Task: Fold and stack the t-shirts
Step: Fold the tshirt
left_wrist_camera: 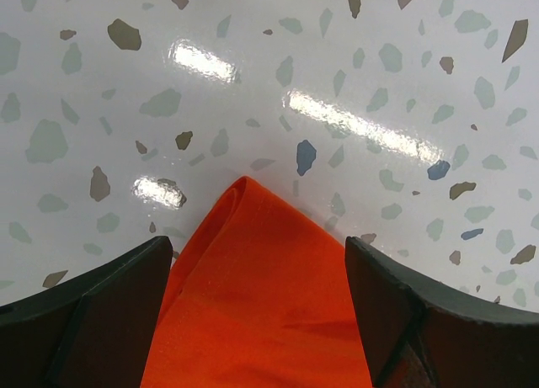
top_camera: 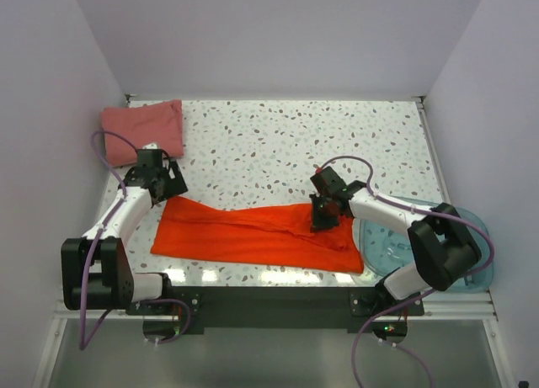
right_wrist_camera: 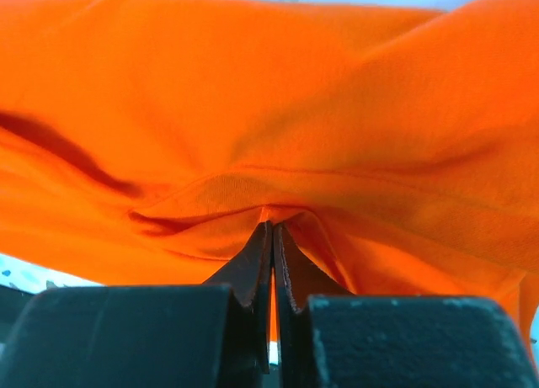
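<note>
The bright orange-red t-shirt [top_camera: 253, 234] lies in a long flat band across the near part of the table. My left gripper [top_camera: 171, 188] is open over its far-left corner, and in the left wrist view that corner [left_wrist_camera: 253, 295] lies between the two spread fingers. My right gripper [top_camera: 322, 220] is shut on a fold of the orange-red shirt [right_wrist_camera: 269, 135] near its right end, with the cloth puckered at the fingertips. The dusty pink-red t-shirt [top_camera: 143, 129] lies folded at the far left corner.
A translucent blue plastic tub [top_camera: 421, 245] sits at the near right, under my right arm. White walls close the table on three sides. The speckled tabletop [top_camera: 278, 144] stretches behind the orange shirt.
</note>
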Controlling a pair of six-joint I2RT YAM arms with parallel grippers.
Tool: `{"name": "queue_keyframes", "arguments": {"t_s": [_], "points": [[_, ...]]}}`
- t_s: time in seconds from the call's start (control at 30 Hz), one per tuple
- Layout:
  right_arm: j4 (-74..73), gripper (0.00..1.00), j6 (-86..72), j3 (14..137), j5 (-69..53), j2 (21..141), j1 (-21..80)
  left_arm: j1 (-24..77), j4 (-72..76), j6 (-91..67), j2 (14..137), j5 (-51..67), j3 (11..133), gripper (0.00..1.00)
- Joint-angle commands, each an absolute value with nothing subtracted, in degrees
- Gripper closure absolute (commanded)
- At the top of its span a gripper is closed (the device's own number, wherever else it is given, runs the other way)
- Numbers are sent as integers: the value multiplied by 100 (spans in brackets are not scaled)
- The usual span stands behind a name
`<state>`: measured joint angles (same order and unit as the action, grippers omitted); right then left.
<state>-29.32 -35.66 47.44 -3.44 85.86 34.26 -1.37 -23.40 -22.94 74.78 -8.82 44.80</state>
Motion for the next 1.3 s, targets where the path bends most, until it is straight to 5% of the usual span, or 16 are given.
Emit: {"name": "queue_keyframes", "arguments": {"t_s": [0.0,0.8,0.9,0.93,1.03,1.27], "points": [[-3294,100,-3630,4895,-579,8263,3507,-149,-2144,-2197,7505,-1072,4526,11],[-3700,100,-4052,4359,-1354,7814,4535,-193,-1951,-2294,8429,-1055,4764,11],[-3972,80,-4025,4482,-1127,7682,4544,-185,-1916,-2303,8429,-1028,4720,11],[-4060,64,-4025,4613,-1029,7621,4553,-193,-1907,-2303,8437,-1028,4711,11],[-4524,46,-4052,5051,-513,7366,4544,-185,-1828,-2294,8490,-950,4667,12],[-4694,36,-3920,5713,9,7506,4026,-185,-1661,-2189,8683,-1028,4658,19]]}}
